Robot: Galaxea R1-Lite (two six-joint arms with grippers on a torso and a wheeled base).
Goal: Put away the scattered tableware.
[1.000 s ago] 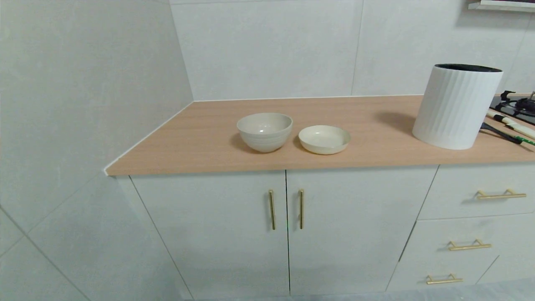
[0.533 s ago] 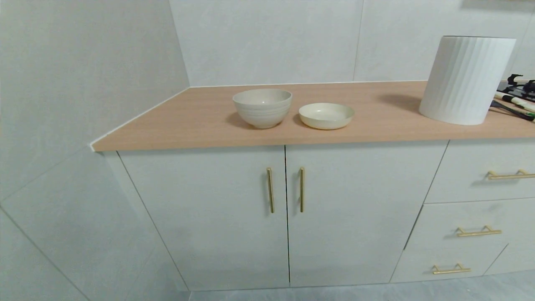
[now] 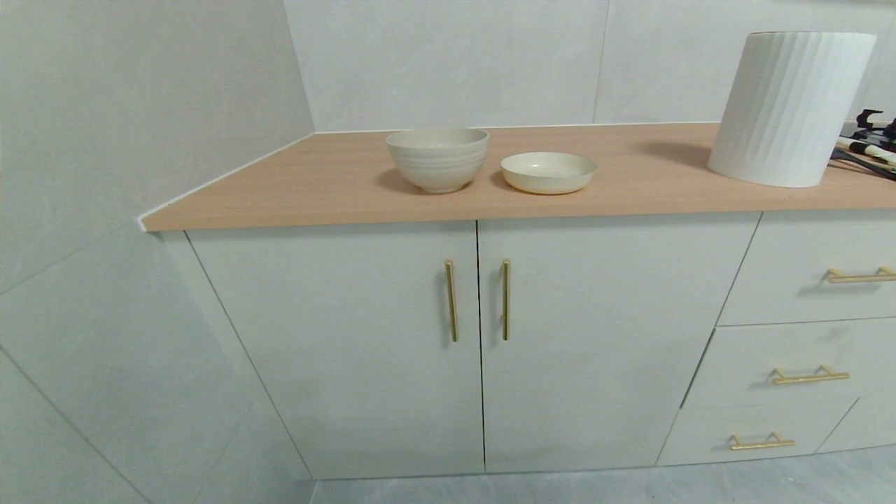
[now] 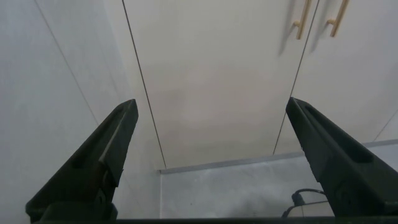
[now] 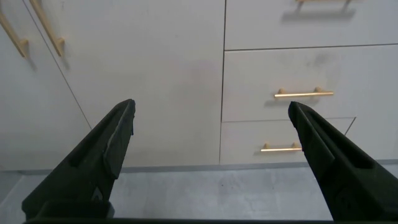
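A deep beige ribbed bowl (image 3: 437,158) stands on the wooden countertop (image 3: 336,189), and a shallow cream dish (image 3: 548,172) sits just to its right, a small gap apart. Under them are two closed white cabinet doors (image 3: 392,350) with gold handles (image 3: 452,299). My left gripper (image 4: 211,112) is open, low down, facing the left cabinet door (image 4: 217,81) near the floor. My right gripper (image 5: 211,112) is open, also low, facing the cabinet front and the drawers (image 5: 311,81). Both hold nothing.
A tall white ribbed cylinder container (image 3: 791,108) stands on the counter at the right, with dark utensils (image 3: 864,150) beside it. Drawers with gold handles (image 3: 808,376) fill the lower right. A tiled wall (image 3: 105,175) closes off the left side. Grey floor (image 3: 630,486) lies below.
The head camera has dropped lower, so the counter and bowls sit higher in the picture and are seen more from the side. The bowl and dish have not moved.
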